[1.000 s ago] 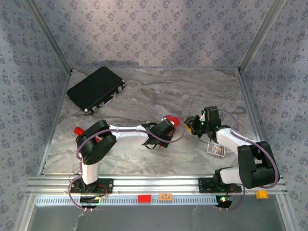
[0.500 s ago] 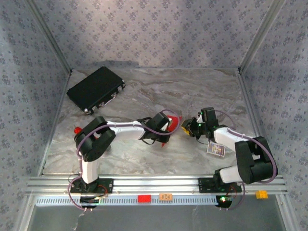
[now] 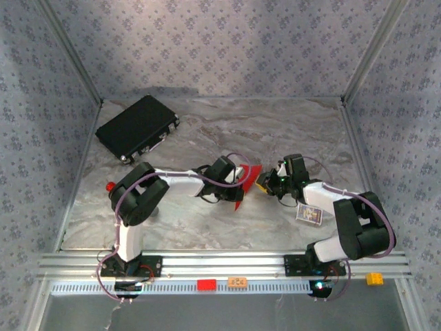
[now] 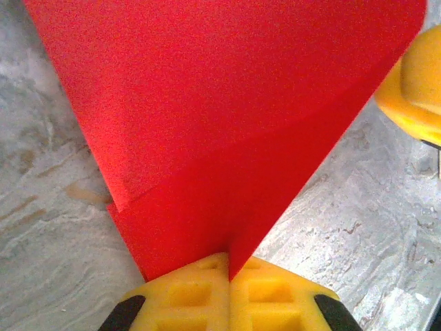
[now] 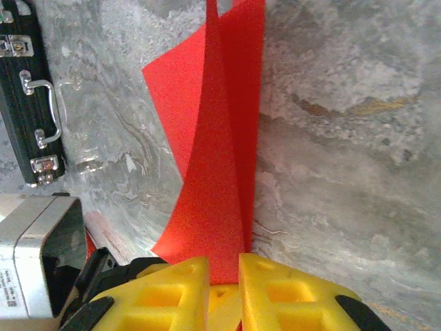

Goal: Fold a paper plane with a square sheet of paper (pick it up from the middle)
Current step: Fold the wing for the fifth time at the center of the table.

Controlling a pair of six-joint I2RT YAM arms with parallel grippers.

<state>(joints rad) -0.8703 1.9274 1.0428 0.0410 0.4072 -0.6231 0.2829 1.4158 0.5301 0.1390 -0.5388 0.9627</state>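
- The square sheet of paper is near the middle of the marbled worktop, between the two arms. It is bent into a red wedge with a crease along it.
- The left gripper comes in from the left. In the left wrist view its yellow jaws are pressed together on the paper, pinching the narrow bottom point of the fold. The two red layers fan out and away from the jaws.
- The right gripper faces the left one from the other side of the paper, just beside it.
- In the right wrist view the right gripper has its jaws narrow, with a slim slot between them. The lower edge of the paper stands upright in that slot. Whether the pads actually press on it I cannot tell.
- One yellow finger of the right gripper sits at the paper's far right corner in the left wrist view.
- A black case lies at the far left of the worktop, well apart from the paper.
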